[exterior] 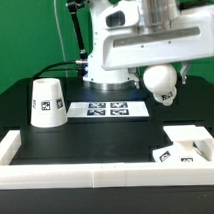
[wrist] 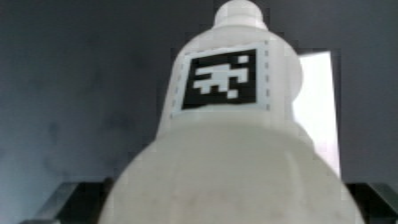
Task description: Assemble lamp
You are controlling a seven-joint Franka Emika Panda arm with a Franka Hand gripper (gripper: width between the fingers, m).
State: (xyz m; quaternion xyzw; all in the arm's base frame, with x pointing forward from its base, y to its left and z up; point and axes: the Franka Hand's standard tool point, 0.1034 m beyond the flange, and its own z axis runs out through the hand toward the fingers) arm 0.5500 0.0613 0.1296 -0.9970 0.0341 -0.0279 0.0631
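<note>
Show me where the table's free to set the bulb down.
Free: the wide table strip between marker board and front rail, from shade across to base. Crowded: the corner at the exterior view's right, where the base sits, and the board's end on that side, where the gripper holds the bulb.

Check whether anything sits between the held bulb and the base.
Nothing visible does. The gripper holds the bulb in the air; the base lies lower, toward the exterior view's right. The shade stands off that path at the far left; the marker board lies flat.
</note>
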